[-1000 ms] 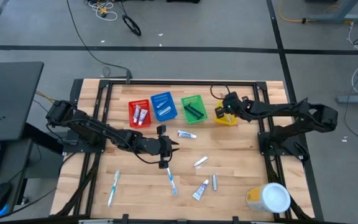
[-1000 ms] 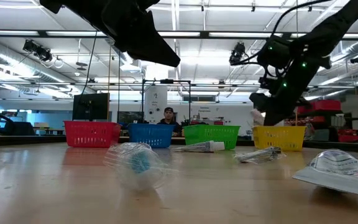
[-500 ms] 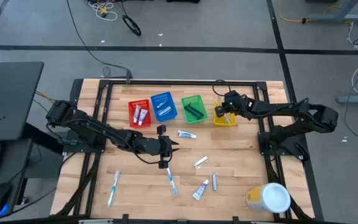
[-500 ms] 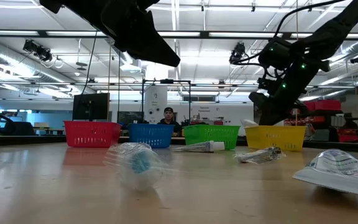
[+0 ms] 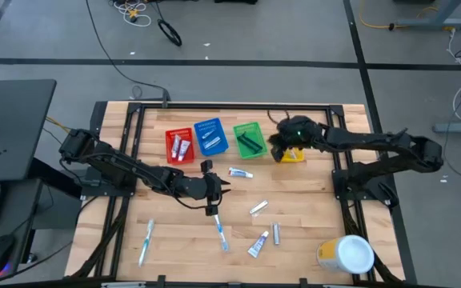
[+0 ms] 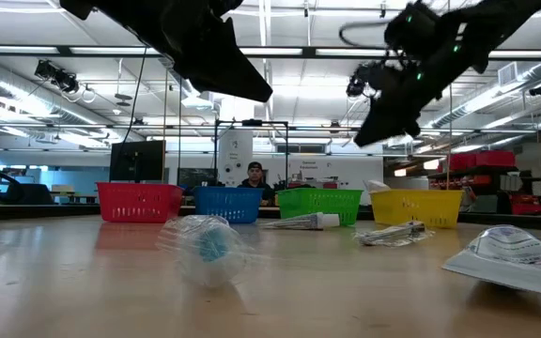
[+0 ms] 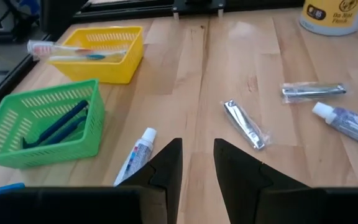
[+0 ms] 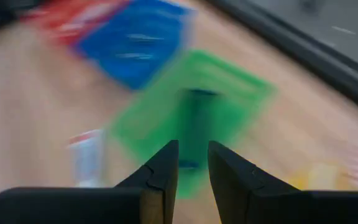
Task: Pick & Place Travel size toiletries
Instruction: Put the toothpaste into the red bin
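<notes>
Nothing is held: the left gripper [image 5: 214, 194] hangs slightly parted and empty with the toothpaste tube [image 7: 135, 155] on the table [image 5: 310, 208] just beyond its tips, light, soft and slippery, best pinched across its middle; the right gripper [image 5: 277, 149], likewise parted and empty, hangs above the bins.

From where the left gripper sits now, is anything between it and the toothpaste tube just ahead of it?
Nothing visible. The left gripper hangs open and empty over bare wood, and the toothpaste tube lies flat just beside its fingers, clear of the green bin.
</notes>
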`<state>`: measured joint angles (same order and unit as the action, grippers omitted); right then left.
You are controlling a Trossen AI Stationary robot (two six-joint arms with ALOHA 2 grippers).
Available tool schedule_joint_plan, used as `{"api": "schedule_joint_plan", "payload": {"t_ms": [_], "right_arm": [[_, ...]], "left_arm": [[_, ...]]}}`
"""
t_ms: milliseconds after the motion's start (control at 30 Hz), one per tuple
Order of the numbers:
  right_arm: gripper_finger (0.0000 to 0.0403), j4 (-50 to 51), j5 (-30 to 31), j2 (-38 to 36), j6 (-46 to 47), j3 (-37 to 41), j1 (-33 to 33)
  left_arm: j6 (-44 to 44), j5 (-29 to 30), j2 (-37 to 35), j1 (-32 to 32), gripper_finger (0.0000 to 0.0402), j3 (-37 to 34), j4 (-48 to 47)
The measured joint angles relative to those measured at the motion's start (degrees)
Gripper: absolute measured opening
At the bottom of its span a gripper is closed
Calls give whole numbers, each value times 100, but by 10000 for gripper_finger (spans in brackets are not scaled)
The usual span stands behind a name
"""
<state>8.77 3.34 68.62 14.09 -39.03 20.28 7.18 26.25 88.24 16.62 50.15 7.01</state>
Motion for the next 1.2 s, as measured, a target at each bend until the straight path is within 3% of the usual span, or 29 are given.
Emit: {"api": "schedule_joint_plan", "payload": {"t_ms": [367, 667, 933, 1200], "right_arm": [[95, 3, -1991, -265, -587, -35, -2388], [95, -335, -625, 210, -813, -35, -3778], [95, -1320, -480, 909, -661, -35, -3905], [95, -1604, -489, 1530, -595, -33, -3907]], "left_arm": [[527, -41, 1, 100, 100, 0, -34], [746, -39, -1, 290, 100, 0, -69], [1300, 503, 1, 290, 100, 0, 9], [1248, 399, 1, 280, 100, 0, 14]]}}
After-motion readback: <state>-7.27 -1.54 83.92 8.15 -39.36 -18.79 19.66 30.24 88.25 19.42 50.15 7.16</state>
